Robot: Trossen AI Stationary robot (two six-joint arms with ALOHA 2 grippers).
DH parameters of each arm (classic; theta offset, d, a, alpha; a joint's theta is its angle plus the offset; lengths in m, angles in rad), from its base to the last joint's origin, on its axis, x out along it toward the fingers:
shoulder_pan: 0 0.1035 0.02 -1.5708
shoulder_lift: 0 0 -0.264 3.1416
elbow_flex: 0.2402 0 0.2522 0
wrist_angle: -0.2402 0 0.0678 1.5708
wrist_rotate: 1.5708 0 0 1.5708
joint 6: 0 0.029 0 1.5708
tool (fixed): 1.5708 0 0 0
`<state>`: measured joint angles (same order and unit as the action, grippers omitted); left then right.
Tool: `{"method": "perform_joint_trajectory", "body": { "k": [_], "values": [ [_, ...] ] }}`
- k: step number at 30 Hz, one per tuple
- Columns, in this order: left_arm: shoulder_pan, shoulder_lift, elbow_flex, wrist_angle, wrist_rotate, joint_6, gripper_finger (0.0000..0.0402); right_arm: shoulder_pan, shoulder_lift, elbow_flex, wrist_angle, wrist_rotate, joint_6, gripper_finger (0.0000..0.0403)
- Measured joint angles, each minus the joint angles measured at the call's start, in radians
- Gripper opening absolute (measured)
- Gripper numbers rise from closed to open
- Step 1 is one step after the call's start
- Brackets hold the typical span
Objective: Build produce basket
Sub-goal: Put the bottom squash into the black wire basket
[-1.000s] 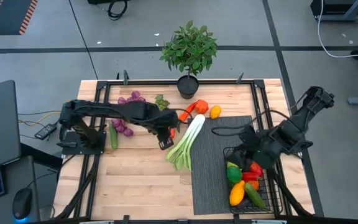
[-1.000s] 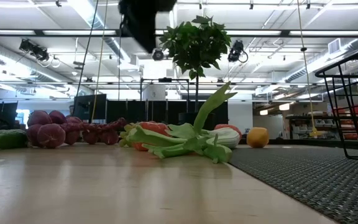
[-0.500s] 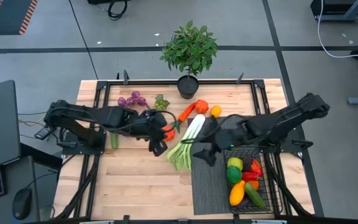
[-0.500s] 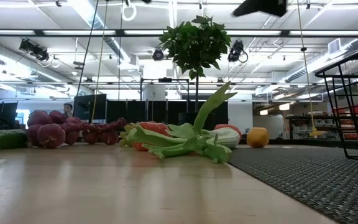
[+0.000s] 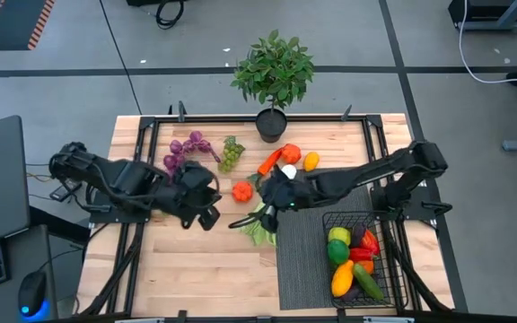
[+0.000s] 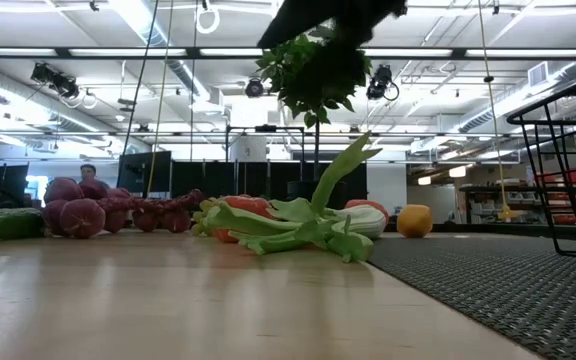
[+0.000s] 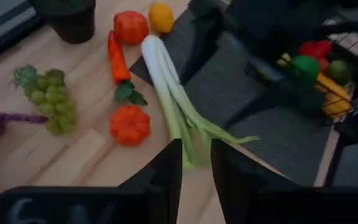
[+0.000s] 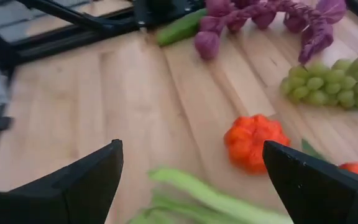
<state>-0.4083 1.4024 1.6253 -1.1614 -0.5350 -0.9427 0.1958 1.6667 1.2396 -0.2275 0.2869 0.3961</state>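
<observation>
The leek lies on the wood at the mat's left edge, leaves toward the near side; it also shows in the left wrist view and the low view. My right gripper hangs wide open above the leek, well clear of it. My left gripper is left of the leek, its fingers a narrow gap apart and empty. The black wire basket stands on the mat at the near right with peppers, citrus and cucumber inside.
A braid of purple onions, green grapes, an orange-red squash, a carrot, a red pepper and a yellow citrus lie at the far middle. A potted plant stands at the far edge. A ribbed mat lies at the right.
My right gripper has swung from above the basket toward the table's left, across the mat, to above the leek. My left gripper has drawn back from the leek toward the table's left edge, uncovering the orange-red squash. The produce has stayed in place.
</observation>
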Motion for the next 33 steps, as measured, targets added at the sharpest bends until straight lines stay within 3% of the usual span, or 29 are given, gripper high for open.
{"method": "perform_joint_trajectory", "body": {
  "k": [6,13,33],
  "values": [
    [-0.101,-0.003,0.000,-0.003,-0.090,-0.152,0.0091,-0.071,0.107,0.000,0.039,-0.007,-0.040,0.0398],
    [-0.160,-0.003,0.000,-0.020,-0.183,-0.271,0.0091,-0.151,0.208,0.000,0.120,-0.105,-0.044,0.0399],
    [-0.170,-0.002,0.000,-0.010,-0.175,-0.357,0.0091,-0.209,0.372,0.001,0.328,-0.054,-0.131,0.0399]
  ]
}}
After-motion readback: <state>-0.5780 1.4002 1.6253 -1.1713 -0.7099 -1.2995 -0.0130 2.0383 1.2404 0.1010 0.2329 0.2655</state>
